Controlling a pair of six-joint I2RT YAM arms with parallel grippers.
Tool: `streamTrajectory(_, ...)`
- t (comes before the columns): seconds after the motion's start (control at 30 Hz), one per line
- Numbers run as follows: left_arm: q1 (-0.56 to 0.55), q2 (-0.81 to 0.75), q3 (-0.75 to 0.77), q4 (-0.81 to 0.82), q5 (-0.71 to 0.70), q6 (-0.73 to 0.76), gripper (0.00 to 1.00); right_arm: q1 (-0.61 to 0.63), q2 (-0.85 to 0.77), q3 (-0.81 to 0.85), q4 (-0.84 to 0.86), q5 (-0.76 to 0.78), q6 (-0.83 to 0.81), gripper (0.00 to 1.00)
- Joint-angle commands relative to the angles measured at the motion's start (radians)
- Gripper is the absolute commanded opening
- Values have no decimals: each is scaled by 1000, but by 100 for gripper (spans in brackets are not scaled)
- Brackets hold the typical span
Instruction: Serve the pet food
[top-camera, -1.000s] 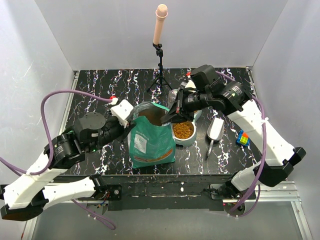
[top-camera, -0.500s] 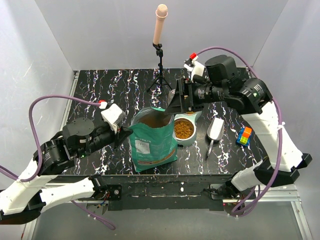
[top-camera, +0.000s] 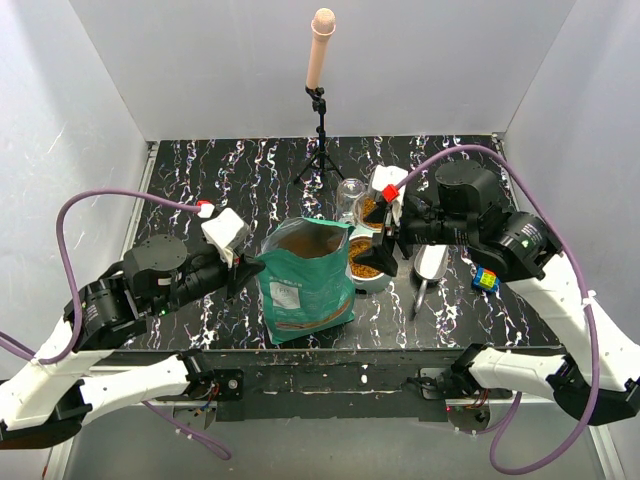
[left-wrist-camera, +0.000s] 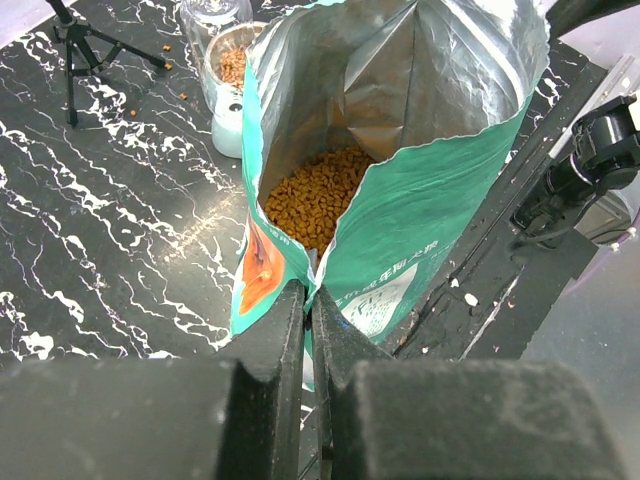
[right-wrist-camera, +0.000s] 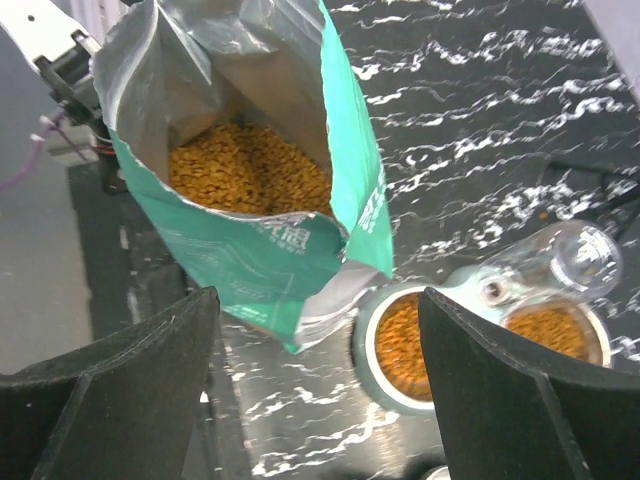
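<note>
The left claw (left-wrist-camera: 307, 296) is clamped shut on the side edge of the teal-green stand-up foil bag (left-wrist-camera: 420, 215), which stands open on the black marbled table (top-camera: 200, 190). Orange-brown dry kibble (left-wrist-camera: 312, 195) lies inside the bag, and more sits in the round pale bowl (right-wrist-camera: 360, 350) just beside it. The right claw (right-wrist-camera: 318, 305) hangs above both, fingers spread wide, holding nothing.

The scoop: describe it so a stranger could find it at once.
Find the green bag standing in the middle. To its right sits a pale bowl, then the scoop. It alone is silver-grey, lying flat with a thin handle.
</note>
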Motion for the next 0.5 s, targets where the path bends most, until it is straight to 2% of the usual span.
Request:
streamTrajectory(0.0,-1,-14,57,25,20,2,0,-7,8,-24,153,-21,-218,86)
streamTrajectory(0.17,-1,-20,48,30,24,0,0,-13,74,-4,201,-101,-242,81)
streamTrajectory(0.33,-1,-15,56,31,31,-3,0,-16,120,51,167,-166,-256,67)
streamTrajectory(0.37,-1,-15,57,33,27,-5,0,-17,126,59,152,-172,-262,56)
streamTrajectory(0.4,-1,-15,62,28,17,-8,0,-19,126,62,142,-163,-267,34)
streamTrajectory(0.43,-1,-17,65,22,5,-12,0,-27,120,54,147,-146,-265,20)
streamTrajectory(0.47,-1,-21,64,15,-8,-20,0,-37,104,36,173,-123,-249,11)
